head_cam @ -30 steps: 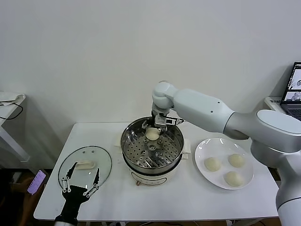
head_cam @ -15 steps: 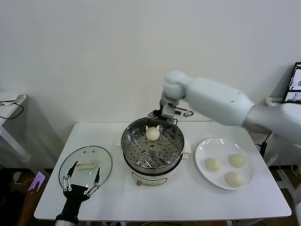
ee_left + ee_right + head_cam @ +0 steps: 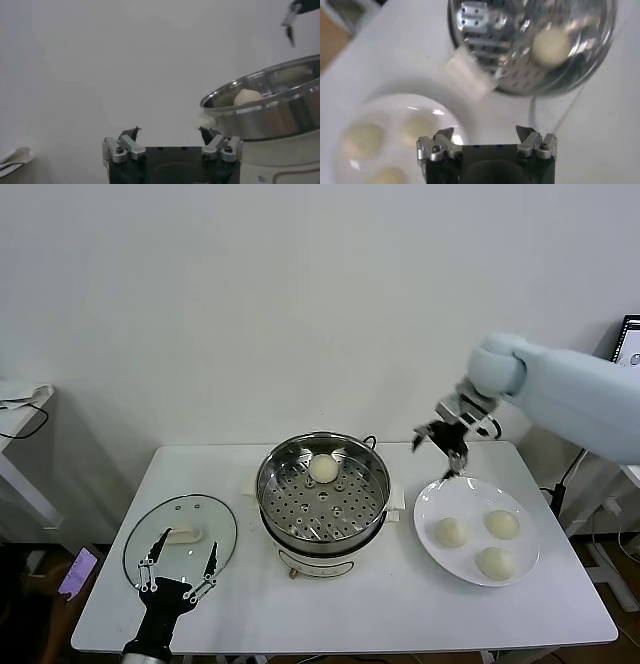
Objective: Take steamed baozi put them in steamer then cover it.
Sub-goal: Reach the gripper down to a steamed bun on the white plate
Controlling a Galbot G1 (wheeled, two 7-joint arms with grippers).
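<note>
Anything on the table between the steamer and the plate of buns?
Nothing loose: only the steamer's white side handle juts toward the plate; bare table otherwise, in the head view.

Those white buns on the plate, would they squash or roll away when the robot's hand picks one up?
The buns look smooth and puffy, so they probably dent under a firm pinch. Being rounded, one might roll a little if nudged, though the plate has a raised rim that would likely stop it. They seem light for their size.

Bright, even indoor light with soft shadows.
The right wrist view is blurred; glare glints off the steamer [image 3: 323, 489] rim.
</note>
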